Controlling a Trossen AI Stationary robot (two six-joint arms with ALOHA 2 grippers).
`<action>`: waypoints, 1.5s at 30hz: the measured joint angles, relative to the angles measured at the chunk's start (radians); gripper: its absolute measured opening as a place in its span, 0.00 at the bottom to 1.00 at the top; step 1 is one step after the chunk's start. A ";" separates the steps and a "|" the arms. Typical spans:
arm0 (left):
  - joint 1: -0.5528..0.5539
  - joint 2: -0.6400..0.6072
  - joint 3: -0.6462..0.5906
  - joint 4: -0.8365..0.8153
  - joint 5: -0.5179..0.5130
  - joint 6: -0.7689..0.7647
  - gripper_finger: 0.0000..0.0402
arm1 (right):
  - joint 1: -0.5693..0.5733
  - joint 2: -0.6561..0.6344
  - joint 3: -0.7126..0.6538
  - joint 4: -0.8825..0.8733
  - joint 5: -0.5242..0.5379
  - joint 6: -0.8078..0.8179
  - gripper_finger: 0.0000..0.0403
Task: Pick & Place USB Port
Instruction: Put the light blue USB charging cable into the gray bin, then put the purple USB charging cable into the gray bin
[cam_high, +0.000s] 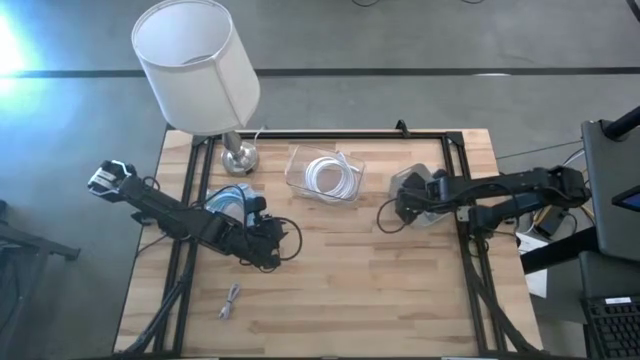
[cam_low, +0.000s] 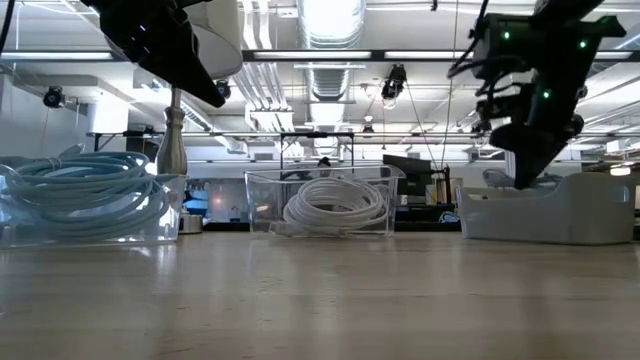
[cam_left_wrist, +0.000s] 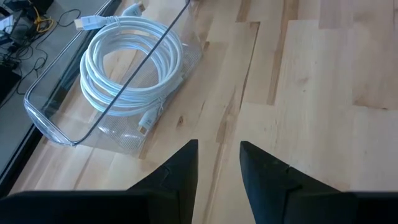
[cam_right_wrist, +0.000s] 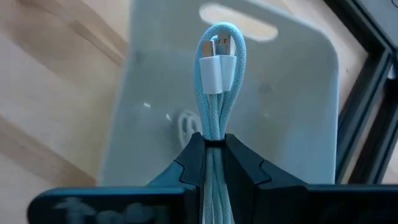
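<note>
My right gripper is shut on a light-blue braided cable with a white USB plug. It points down over a grey tray right of the table's middle. My left gripper is open and empty. It hovers above bare wood left of centre. Farther back and to the right of it, a coiled white cable lies in a clear bin. In the low view the right gripper dips behind the tray's wall. My right gripper pinches the blue cable between its two fingers where the cable is doubled back on itself, so two strands run side by side through the jaws. The folded end with the white plug sticks out past the fingertips toward the tray. The fingers come from above.
A lamp with a white shade stands at the far left. A second clear bin of blue cable sits by the left arm. A short grey cable lies loose near the near edge. Black frame rails border the table.
</note>
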 joint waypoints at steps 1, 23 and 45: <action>0.001 0.000 0.000 0.000 0.000 0.000 0.30 | -0.006 0.000 -0.012 0.003 0.000 0.000 0.09; 0.000 0.000 0.000 0.003 -0.001 0.001 0.30 | -0.014 0.002 -0.144 0.135 -0.043 -0.013 0.25; -0.001 0.000 0.000 -0.020 0.132 -0.077 0.30 | -0.011 0.003 0.071 0.179 -0.035 -0.055 0.44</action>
